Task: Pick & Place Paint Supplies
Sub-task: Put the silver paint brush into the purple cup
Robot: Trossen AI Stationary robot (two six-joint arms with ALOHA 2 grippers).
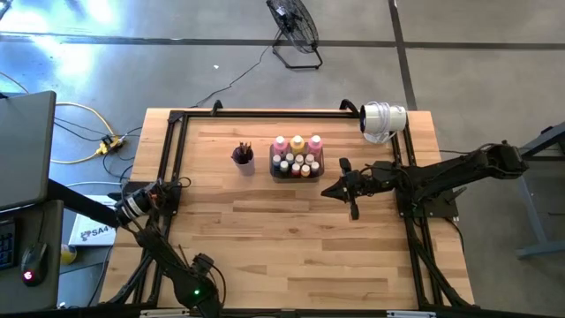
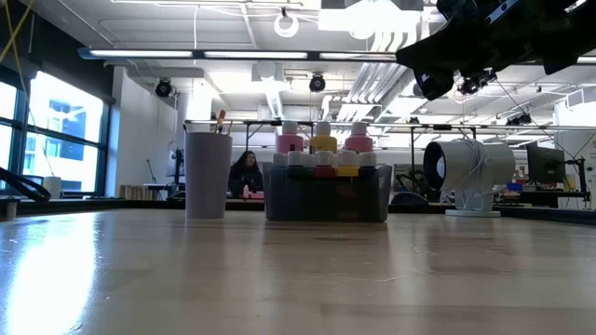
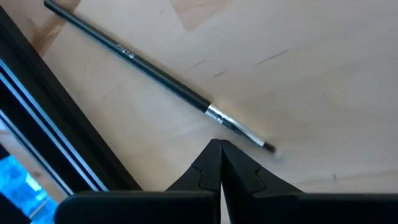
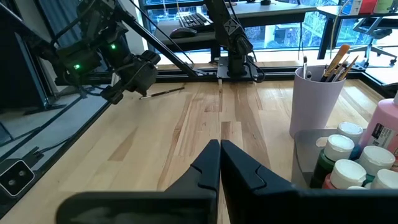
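Paint bottles (image 1: pixel 297 157) sit in the tray (image 1: pixel 274 173) near the table's (image 1: pixel 291 247) far edge; one brush (image 3: pixel 163 84) lies at the left edge beside the closed, empty left gripper (image 1: pixel 175 193). Right gripper (image 1: pixel 352 210) closed, empty.

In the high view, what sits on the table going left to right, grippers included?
left gripper → purple cup with brushes → dark tray of paint bottles → right gripper → white spotlight.
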